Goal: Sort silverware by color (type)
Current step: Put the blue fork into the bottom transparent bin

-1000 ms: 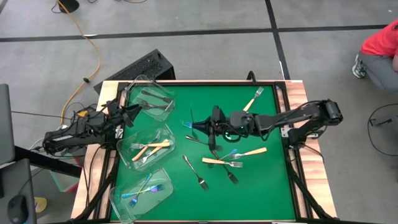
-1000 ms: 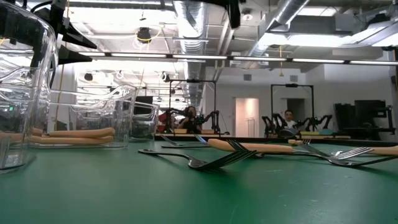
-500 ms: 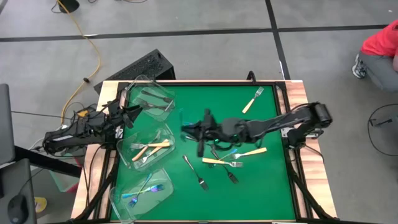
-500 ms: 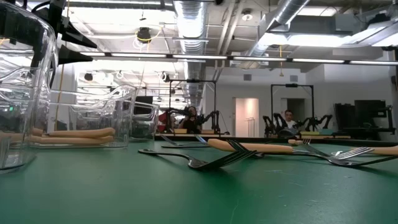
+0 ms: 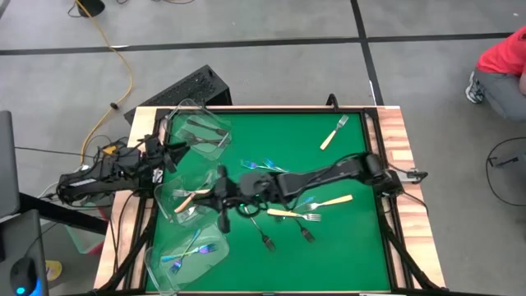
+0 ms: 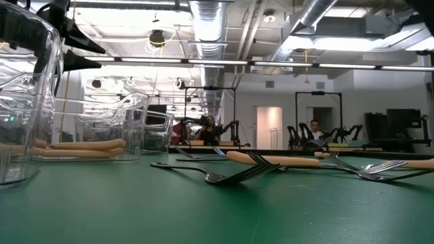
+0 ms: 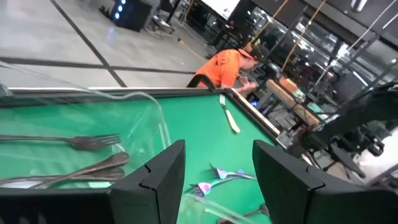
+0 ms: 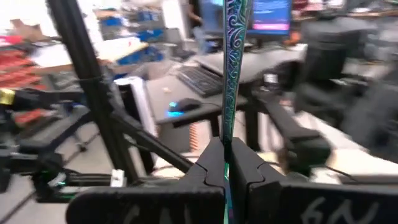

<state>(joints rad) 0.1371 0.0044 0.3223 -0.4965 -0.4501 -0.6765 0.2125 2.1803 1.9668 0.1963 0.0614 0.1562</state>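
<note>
At the left the left gripper [image 5: 167,153] hangs with its fingers partly open and empty by the far tub [image 5: 215,122], where we count at least two dark metal forks [image 7: 74,142]. Two more tubs follow along that side: the middle tub [image 5: 223,175] holds what look like two cream-handled forks [image 5: 200,194], and the near tub [image 5: 220,233] about two iridescent forks [image 5: 191,252]. The right gripper [image 5: 220,201], pinched tight on one iridescent fork [image 8: 233,62] whose handle runs straight out ahead of the fingers, hovers over the middle tub. We judge its goal, the near tub, lies just toward the tabletop's [image 5: 345,255] front edge and left. Rightward lie three loose cream-handled forks [image 5: 292,214], roughly three iridescent ones [image 5: 265,165] and at least two dark ones [image 5: 265,239].
</note>
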